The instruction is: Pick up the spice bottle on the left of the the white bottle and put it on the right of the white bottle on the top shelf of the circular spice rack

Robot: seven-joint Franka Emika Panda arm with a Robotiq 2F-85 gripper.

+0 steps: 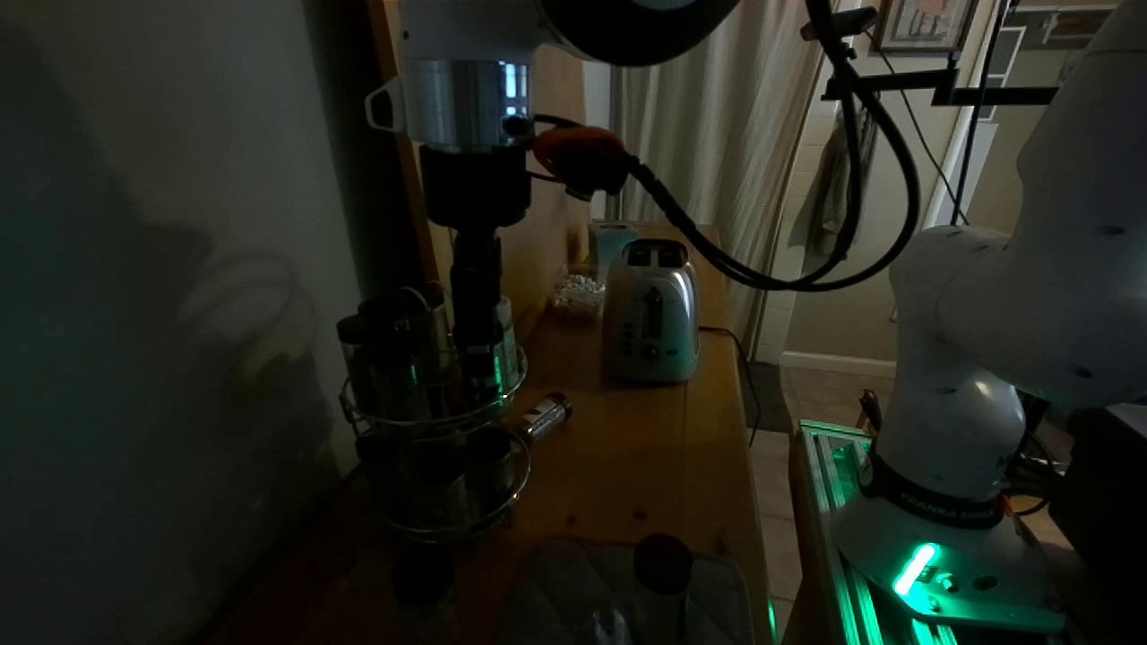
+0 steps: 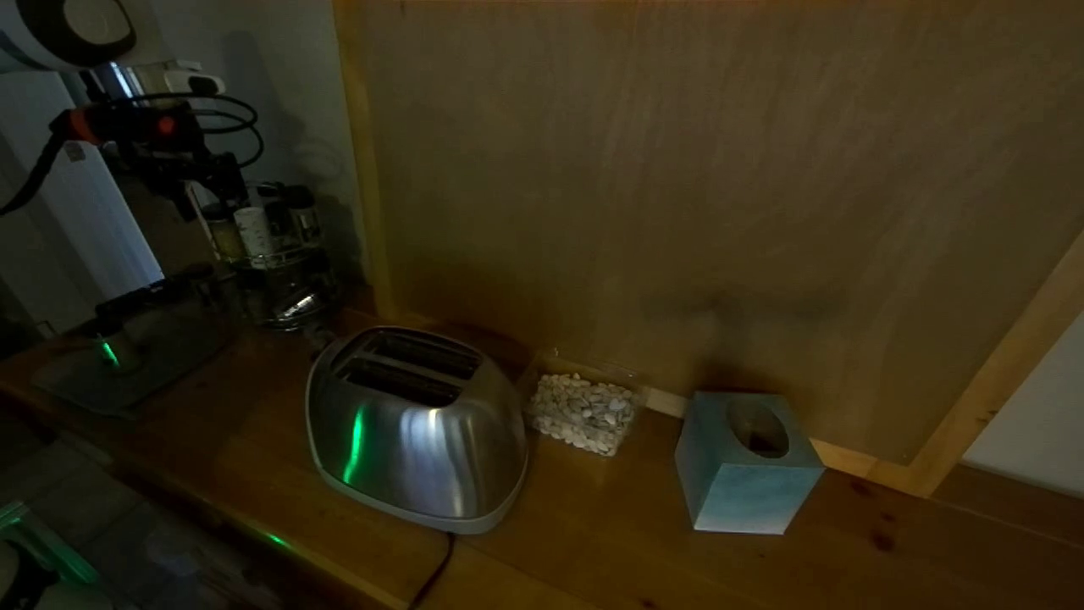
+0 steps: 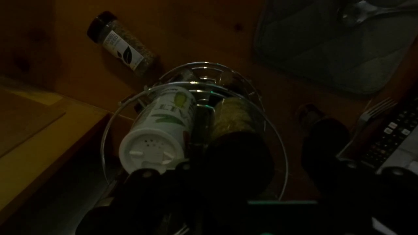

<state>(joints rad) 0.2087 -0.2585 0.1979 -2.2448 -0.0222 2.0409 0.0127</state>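
The white bottle (image 3: 153,147), with green print, stands on the top shelf of the circular spice rack (image 3: 192,83). It also shows in both exterior views (image 1: 508,336) (image 2: 254,230). Beside it stands a dark-capped jar with yellowish contents (image 3: 233,114), also in an exterior view (image 2: 226,239). My gripper (image 3: 249,153) is open and points down over the top shelf. One finger is in the gap between the white bottle and the jar; the other is beyond the jar's far side. It is too dark to tell whether either finger touches the cap. The gripper also shows in both exterior views (image 1: 479,349) (image 2: 213,206).
A fennel seed jar (image 3: 124,47) lies on the counter beside the rack. A dark-capped jar (image 1: 421,573) stands in front of it. Another jar (image 1: 661,569) stands on a grey mat (image 3: 326,49). A toaster (image 2: 423,449), stone box (image 2: 584,411) and tissue box (image 2: 745,491) stand along the counter.
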